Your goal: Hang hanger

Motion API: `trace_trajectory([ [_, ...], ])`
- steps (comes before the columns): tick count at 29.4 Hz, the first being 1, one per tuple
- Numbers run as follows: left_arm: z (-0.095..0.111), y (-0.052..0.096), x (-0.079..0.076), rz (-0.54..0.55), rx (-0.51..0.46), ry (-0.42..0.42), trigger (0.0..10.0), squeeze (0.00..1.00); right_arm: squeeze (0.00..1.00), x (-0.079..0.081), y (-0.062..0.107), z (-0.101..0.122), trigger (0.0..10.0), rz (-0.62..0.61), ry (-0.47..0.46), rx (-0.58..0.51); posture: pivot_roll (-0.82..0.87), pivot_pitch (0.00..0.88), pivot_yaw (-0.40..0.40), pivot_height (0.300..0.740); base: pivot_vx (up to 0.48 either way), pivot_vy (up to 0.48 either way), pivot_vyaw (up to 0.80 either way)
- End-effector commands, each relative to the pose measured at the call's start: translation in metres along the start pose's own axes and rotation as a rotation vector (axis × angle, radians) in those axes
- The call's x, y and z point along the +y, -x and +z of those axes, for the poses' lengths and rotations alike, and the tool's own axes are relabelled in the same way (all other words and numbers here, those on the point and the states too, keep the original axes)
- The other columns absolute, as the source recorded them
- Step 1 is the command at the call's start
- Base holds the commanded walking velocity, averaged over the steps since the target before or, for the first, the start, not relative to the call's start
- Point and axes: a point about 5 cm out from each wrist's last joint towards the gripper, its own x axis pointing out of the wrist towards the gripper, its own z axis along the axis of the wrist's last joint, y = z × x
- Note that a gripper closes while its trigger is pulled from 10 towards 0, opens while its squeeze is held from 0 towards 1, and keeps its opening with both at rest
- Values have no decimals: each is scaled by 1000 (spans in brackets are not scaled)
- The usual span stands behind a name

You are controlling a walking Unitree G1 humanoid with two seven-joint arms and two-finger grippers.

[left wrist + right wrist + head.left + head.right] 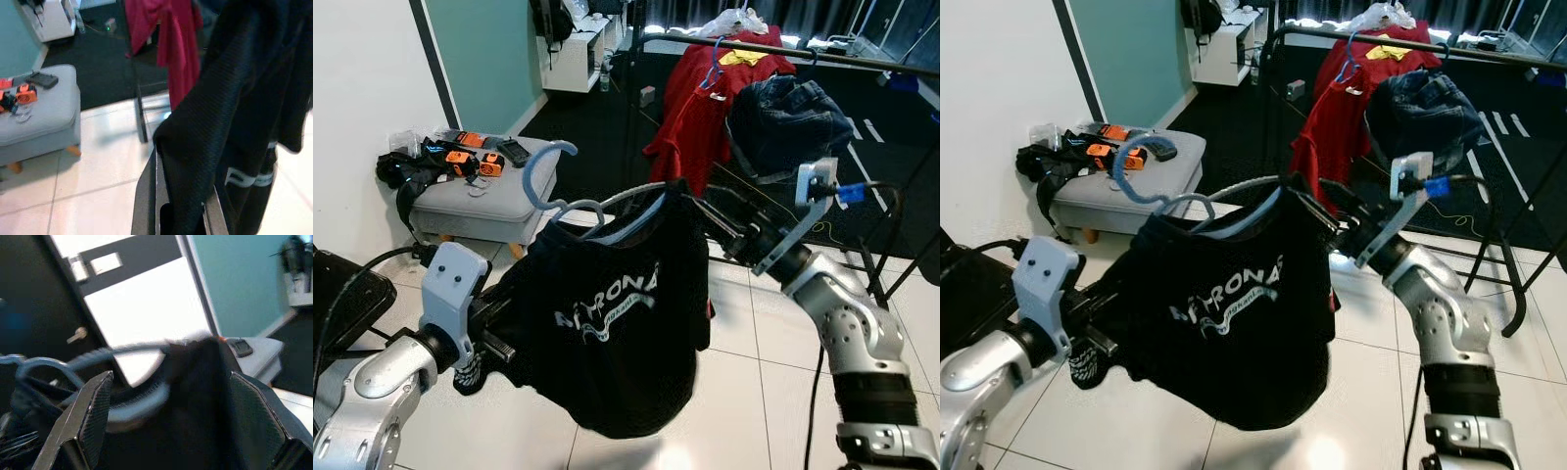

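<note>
**Tiled room with clothes rail: hanger held between two pincers**

White tiled floor (754,372); behind, a clothes rail (822,54) carrying a red shirt (690,113). A grey footstool (494,201) stands at left. The blue hanger (553,186), bearing a black T-shirt (617,313), is held mid-air short of the rail. The left pincer (178,215) grips the shirt's lower edge; the right pincer (166,396) stands wide around the hanger's shoulder.

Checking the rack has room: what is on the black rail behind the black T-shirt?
On the rail hang a red shirt on a blue hanger and dark jeans. The black T-shirt covers the rack's lower left part.
</note>
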Motion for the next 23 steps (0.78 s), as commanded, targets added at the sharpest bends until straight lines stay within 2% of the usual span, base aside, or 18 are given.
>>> trace_trajectory([
  [1,21,-3,-9,18,-100,-3,10000,0,1000,-7,-1,4,10000,-66,-71,-62,-46,88,-28,740,0,0,0],
  [3,24,-4,-13,19,-120,2,10000,0,1000,-9,-2,5,10000,-88,-88,-77,-46,88,-28,740,0,0,0],
  [4,30,-6,-19,12,-148,12,10000,0,0,-13,-4,5,10000,-135,-121,-107,-41,88,-30,740,0,0,0],
  [7,40,-9,-33,-17,-190,24,10000,0,0,-19,-9,5,10000,-210,-209,-173,-34,90,-35,740,0,0,0],
  [11,43,-11,-40,-30,-199,25,10000,0,0,-15,-11,6,10000,-180,-266,-206,-28,88,-38,740,0,0,0],
  [15,42,-14,-51,-57,-186,0,10000,0,0,-4,-18,11,10000,-103,-285,-225,-32,87,-36,740,0,0,0],
  [23,41,-19,-60,-61,-162,-46,10000,0,0,5,-21,12,10000,-64,-271,-210,-33,88,-35,740,0,0,0],
])
